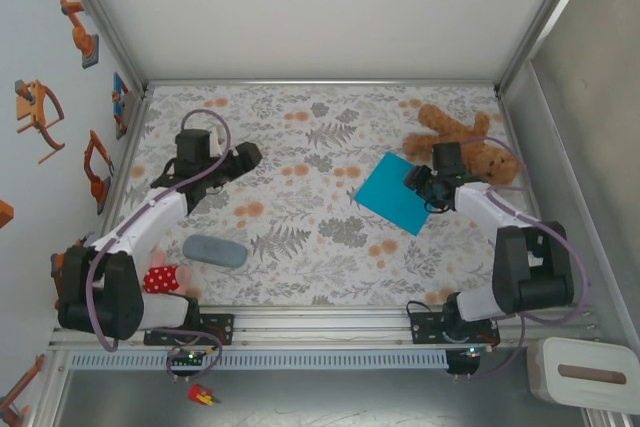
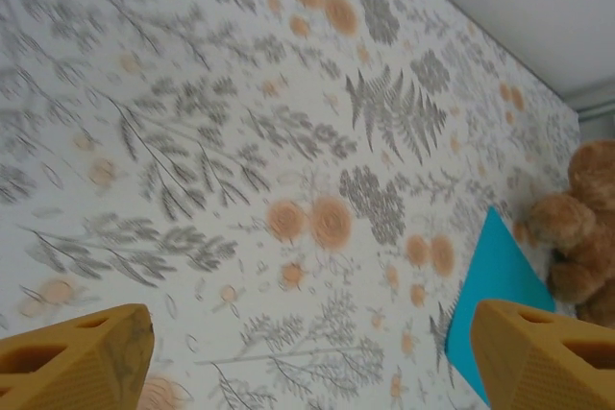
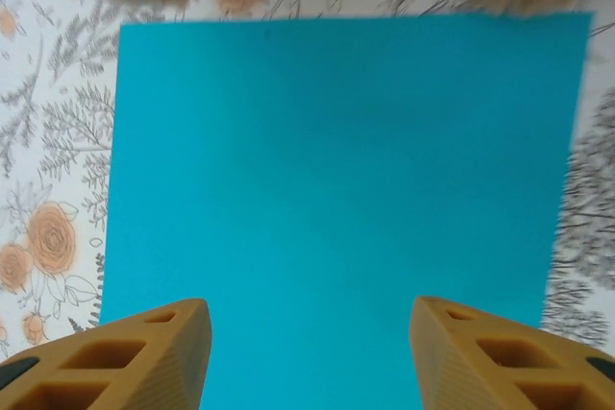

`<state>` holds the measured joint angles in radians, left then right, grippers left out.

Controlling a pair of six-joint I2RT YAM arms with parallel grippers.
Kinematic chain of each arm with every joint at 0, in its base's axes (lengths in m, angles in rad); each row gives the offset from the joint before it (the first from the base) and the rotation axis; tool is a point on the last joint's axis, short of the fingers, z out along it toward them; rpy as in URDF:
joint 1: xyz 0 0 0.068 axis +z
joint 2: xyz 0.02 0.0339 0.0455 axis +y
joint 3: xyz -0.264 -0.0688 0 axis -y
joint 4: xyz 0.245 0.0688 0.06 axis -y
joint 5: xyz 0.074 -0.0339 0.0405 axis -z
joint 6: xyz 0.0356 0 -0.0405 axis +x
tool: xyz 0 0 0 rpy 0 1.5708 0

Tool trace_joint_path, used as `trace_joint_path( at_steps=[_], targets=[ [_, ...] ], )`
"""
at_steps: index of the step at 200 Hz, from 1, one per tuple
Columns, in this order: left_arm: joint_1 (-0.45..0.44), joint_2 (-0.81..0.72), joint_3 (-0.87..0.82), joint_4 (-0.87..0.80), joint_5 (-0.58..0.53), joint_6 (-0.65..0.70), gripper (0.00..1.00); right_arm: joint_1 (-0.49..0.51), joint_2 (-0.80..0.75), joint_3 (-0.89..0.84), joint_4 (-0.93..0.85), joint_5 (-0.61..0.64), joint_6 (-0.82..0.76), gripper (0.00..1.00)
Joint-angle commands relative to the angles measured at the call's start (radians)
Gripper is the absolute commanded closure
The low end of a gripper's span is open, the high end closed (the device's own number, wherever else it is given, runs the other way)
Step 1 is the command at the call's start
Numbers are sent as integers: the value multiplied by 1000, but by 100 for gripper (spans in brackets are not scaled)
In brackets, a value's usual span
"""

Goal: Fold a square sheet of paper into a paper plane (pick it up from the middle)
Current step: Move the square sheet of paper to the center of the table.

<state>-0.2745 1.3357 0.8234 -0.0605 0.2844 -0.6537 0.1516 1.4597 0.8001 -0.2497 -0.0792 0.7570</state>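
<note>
One red spotted soft toy (image 1: 165,279) is lying at the tabletop's (image 1: 300,137) near left corner, with one grey-blue case (image 1: 214,250) just beyond it. The left gripper (image 1: 246,156) is hanging over bare tabletop, fingers (image 2: 86,352) spread wide, gripping nothing. One square sheet of paper (image 1: 392,193) is lying flat right of centre. The right gripper (image 1: 430,191) is hovering over it, fingers (image 3: 154,352) partly apart, nothing clamped. One brown teddy bear (image 1: 468,147) is lying just beside the sheet's far edge.
</note>
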Motion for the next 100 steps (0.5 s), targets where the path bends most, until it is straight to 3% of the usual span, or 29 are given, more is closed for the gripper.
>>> trace_joint_path(
  at_steps=[1,49,100],
  targets=[
    [-55,46,2,7,43,-77,21,16,57,62,-22,14,70,48],
    [-151,154,24,54,44,-118,29,28,177,109,-43,31,78,52],
    [-170,218,45,89,52,-142,36,57,226,121,-90,43,48,52]
  ],
)
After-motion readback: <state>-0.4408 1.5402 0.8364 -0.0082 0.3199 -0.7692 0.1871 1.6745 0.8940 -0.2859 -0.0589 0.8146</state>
